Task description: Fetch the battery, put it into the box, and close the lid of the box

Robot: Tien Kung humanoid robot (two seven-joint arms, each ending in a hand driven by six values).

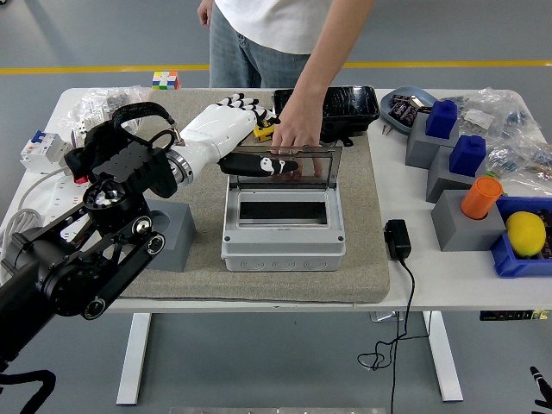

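The grey box [283, 240] sits on the mat [362, 259] with its clear lid [297, 166] standing upright at the back. My left hand [255, 142], white and black, is at the lid's upper left. Its fingers [238, 104] are spread behind the lid's top edge and its black thumb [259, 164] lies across the front of the lid. It holds nothing. A person's hand [297, 129] reaches from the far side and is behind the lid, its fingers showing through. I see no battery. A black slot [283, 210] shows inside the box.
A black tray [345, 103] stands behind the box, with a yellow tape measure [263, 131] to its left. A grey block [174, 233] is left of the box and a black charger [397, 239] right of it. At the right are grey blocks with blue caps [442, 129], an orange cylinder [480, 197] and a lemon [525, 231].
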